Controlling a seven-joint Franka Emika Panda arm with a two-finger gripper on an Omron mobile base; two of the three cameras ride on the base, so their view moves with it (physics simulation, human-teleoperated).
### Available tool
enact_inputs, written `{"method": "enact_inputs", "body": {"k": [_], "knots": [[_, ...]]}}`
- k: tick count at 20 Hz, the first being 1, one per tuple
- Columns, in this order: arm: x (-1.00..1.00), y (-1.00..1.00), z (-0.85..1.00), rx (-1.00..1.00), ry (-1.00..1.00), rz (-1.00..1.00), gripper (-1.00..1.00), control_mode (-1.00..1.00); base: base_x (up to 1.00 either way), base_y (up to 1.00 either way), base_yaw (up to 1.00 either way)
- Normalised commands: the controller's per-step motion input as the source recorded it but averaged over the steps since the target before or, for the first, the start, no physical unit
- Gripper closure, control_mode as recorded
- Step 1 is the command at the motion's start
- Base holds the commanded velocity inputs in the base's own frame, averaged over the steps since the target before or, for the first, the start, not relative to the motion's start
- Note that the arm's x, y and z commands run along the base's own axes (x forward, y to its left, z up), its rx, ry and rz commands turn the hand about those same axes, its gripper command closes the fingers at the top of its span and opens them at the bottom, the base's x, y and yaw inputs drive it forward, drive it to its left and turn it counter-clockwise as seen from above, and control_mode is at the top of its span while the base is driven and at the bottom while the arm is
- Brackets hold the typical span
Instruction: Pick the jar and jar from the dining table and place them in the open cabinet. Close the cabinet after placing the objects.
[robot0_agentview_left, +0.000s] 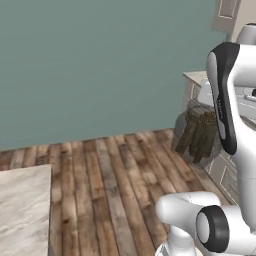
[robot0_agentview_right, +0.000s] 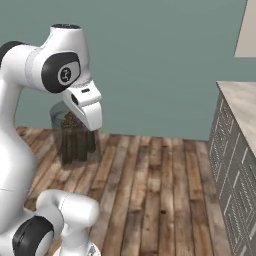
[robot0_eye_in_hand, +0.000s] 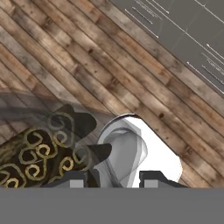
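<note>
The larger clear jar (robot0_agentview_left: 198, 133) with dark brown sticks hangs in the air above the wooden floor, partly hidden behind my arm. It also appears behind my hand in the right base view as the jar (robot0_agentview_right: 73, 136). In the hand view my gripper (robot0_eye_in_hand: 112, 182) points down at the floor, shut on the jar (robot0_eye_in_hand: 33, 157), whose sticks show from above at the lower left. A corner of the dining table (robot0_agentview_left: 22, 210) sits at the lower left. Part of the beige cabinet (robot0_agentview_left: 227, 14) shows at the top right. The small jar is out of view.
Grey low drawer units (robot0_agentview_right: 230, 165) under a beige counter top (robot0_agentview_right: 242, 100) stand on the right. A teal wall (robot0_agentview_left: 100, 65) closes the back. Wooden floor (robot0_agentview_right: 150, 190) stretches between the table and the units.
</note>
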Motion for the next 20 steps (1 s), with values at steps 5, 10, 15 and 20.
{"method": "enact_inputs", "body": {"k": [5, 10, 15, 20], "knots": [[0.00, 0.00, 0.00, 0.00, 0.00, 0.00, 1.00, 1.00, 0.91, 0.00, 0.00], [0.00, 0.00, 0.00, 0.00, 0.00, 0.00, 1.00, 1.00, 0.87, 0.00, -0.02], [0.00, 0.00, 0.00, 0.00, 0.00, 0.00, 1.00, 1.00, 0.88, 0.00, -0.09], [0.00, 0.00, 0.00, 0.00, 0.00, 0.00, 1.00, 1.00, 0.80, -0.03, -0.24]]}}
